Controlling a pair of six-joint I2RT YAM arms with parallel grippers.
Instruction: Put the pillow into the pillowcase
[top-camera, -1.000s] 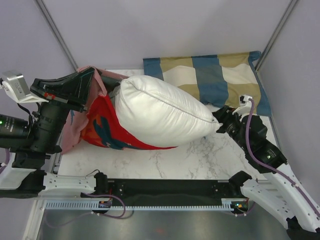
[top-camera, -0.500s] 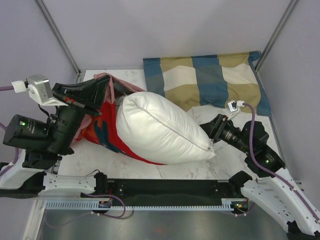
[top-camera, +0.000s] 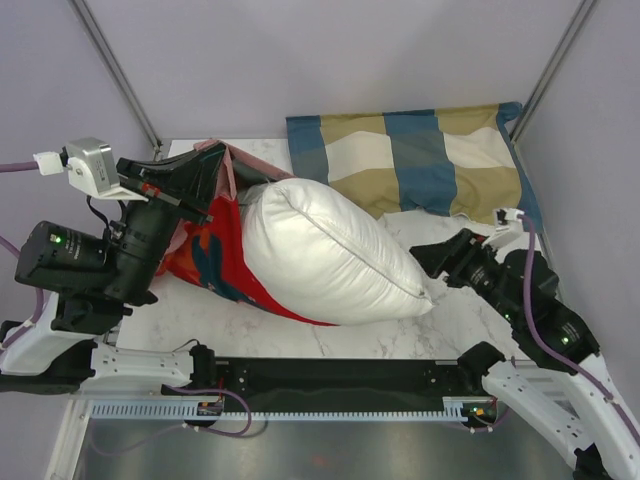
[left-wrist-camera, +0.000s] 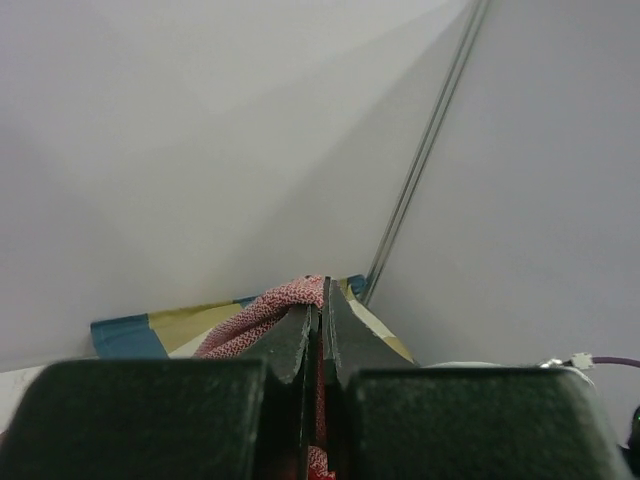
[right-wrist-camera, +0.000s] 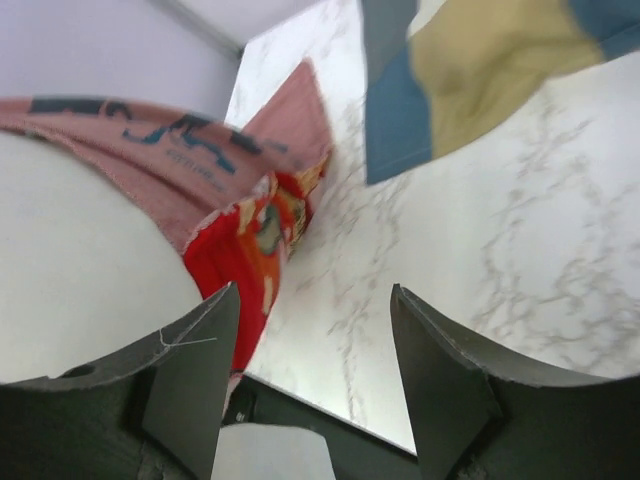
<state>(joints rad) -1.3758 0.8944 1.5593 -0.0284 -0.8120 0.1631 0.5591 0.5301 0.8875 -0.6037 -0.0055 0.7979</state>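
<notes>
The plain white pillow (top-camera: 330, 250) lies across the middle of the table, its left end inside the mouth of the red printed pillowcase (top-camera: 212, 262). My left gripper (top-camera: 215, 173) is shut on the pillowcase's upper edge and holds it up over the pillow's left end. In the left wrist view its closed fingers pinch the red and white weave (left-wrist-camera: 262, 312). My right gripper (top-camera: 425, 255) is open and empty, just right of the pillow's right corner. In the right wrist view the pillow (right-wrist-camera: 70, 270) and pillowcase (right-wrist-camera: 235, 250) lie to the left of the open gripper (right-wrist-camera: 315, 315).
The blue, tan and cream checked pillow (top-camera: 420, 160) lies at the back right against the wall, and also shows in the right wrist view (right-wrist-camera: 470, 70). Marble tabletop (top-camera: 380, 335) shows in front of the white pillow. Grey walls enclose the table on three sides.
The right gripper drew back from the pillow's right corner, open. The left gripper moved right and slightly down with the pillowcase edge.
</notes>
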